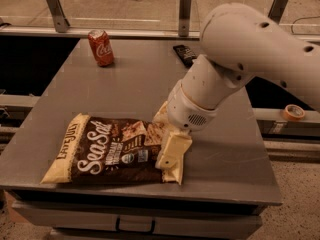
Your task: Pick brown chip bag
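The table [225,154] is a flat grey top with a matt, hard surface, and it runs out on every side under the gripper [172,151]. The arm [250,44] is thick, smooth and white, made of rounded shells. It comes down to the gripper from the upper right of the view.

The bag [107,151] is the main thing for the next move. It lies flat on the table under the gripper, and the gripper sits low over its right end. Almost the whole bag stretches from the gripper to the left of the view. Its long axis goes left to right, a little tilted, near the front edge of the table. So I judge that the hold must be taken at this right end. The bag is dark brown, glossy film with cream ends, puffed and a little wrinkled; it will probably give way and slip under pressure. The gripper is partly open and closing on the bag.

The can [101,47] is red metal, upright, well apart behind the gripper to the left. A small black bar [184,53] lies flat behind the gripper, far from the bag.
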`<state>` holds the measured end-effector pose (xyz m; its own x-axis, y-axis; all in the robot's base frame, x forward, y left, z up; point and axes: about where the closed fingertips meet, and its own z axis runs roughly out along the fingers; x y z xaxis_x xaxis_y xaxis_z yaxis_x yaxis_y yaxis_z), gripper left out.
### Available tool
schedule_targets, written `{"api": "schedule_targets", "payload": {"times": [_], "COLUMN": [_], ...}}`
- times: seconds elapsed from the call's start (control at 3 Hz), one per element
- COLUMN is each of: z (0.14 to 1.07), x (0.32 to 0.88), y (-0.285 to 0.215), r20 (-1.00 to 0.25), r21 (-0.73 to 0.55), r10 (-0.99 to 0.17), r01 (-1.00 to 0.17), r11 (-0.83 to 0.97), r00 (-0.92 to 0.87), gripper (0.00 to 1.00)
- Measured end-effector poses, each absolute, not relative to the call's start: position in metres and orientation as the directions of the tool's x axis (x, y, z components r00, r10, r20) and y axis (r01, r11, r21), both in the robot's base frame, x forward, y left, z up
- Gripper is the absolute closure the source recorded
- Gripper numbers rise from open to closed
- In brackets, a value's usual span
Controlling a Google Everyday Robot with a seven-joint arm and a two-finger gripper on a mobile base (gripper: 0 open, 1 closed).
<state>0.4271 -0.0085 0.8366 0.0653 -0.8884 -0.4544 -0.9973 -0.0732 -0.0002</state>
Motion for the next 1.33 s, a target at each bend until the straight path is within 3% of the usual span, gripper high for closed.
{"api": "schedule_targets", "payload": {"times": [0.33, 0.67, 1.33], "z": [0.859, 0.9, 0.999], "x": [0.436, 0.457, 0.535], "y": [-0.01, -0.011, -0.015], "r20": [-0.474, -0.519, -0.663], "r21": [-0.019, -0.051, -0.164], "r10": [-0.879, -0.854, -0.748], "r01": [-0.999, -0.999, -0.977], "r11": [-0.047, -0.006, 0.14], "r00": [0.05, 0.032, 0.004], "gripper": [0.88, 1.0, 1.0]}}
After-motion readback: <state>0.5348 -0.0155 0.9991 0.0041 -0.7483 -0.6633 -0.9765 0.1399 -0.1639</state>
